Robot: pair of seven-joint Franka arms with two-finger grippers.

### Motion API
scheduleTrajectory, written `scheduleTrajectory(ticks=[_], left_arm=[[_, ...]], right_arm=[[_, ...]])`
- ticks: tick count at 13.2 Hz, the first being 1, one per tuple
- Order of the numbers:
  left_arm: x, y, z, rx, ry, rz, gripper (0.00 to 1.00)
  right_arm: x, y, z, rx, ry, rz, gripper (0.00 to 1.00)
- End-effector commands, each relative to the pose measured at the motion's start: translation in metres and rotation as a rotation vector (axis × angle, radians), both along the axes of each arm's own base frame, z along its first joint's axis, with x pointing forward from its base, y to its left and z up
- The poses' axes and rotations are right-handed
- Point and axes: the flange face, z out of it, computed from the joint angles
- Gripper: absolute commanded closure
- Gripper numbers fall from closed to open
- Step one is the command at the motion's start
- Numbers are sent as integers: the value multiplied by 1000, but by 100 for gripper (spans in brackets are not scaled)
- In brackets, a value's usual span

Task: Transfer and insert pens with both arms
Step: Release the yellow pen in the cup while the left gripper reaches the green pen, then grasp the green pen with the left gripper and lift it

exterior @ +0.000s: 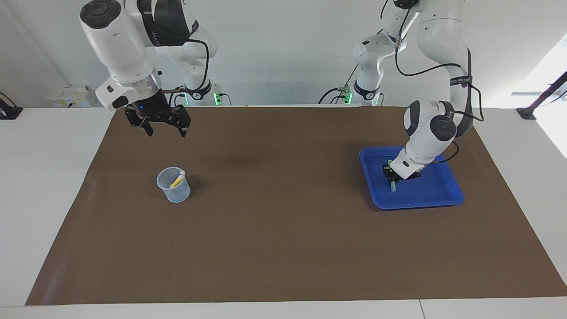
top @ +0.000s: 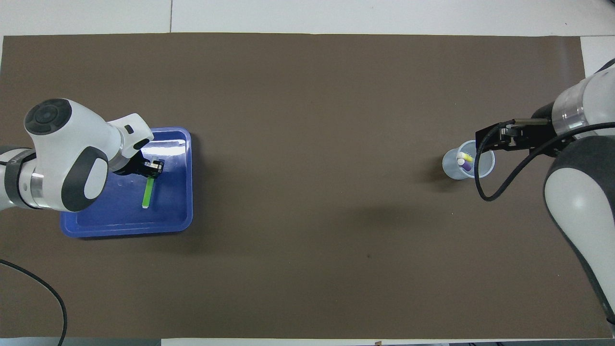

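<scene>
I'm working my left gripper [exterior: 391, 176] down inside the blue tray [exterior: 447, 195], fingers straddling the green pen [top: 148, 191] near its upper end, cannot tell whether they're pinching it or just around it; pen is lying flat on the tray floor, running lengthwise away from the gripper. My right gripper [exterior: 165, 128] is hanging open, waiting in the air above the clear cup [exterior: 173, 185], robot side of it. The yellow pen [top: 464, 156] and purple pen [top: 465, 164] are already standing in the cup, leaning on its rim. Judging the green pen: light, stiff, smooth plastic barrel, likely rolling or slipping if pinched off-centre, so I'm aiming for the barrel near the middle, across its width, leaving one end free for my right gripper to take at handover
</scene>
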Motion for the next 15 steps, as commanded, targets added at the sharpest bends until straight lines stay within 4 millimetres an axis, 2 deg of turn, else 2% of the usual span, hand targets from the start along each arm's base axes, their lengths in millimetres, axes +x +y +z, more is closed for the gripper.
scheduleTrajectory(ticks=[1,3,5,8,9,10,12,15], left_arm=[[17,4,44,-23,52,45,100],[23,3,72,-75,85,106,100],[26,-4,101,-131,124,259,100],[30,-33,135,-172,165,630,100],[31,-48,147,-204,186,717,100],[31,-54,157,-246,225,812,100],[27,-68,171,-318,337,1029,100],[22,-105,177,-334,420,1179,100]], right_arm=[[6,-5,3,-3,20,-18,0],[6,-3,3,-6,21,-15,0],[6,-6,2,-5,18,-15,0],[7,-7,3,-3,9,-15,0],[7,-7,2,-3,11,-15,0],[6,-6,2,-3,8,-15,0],[7,-7,1,-3,8,-17,0],[7,-7,1,-3,2,-18,0]])
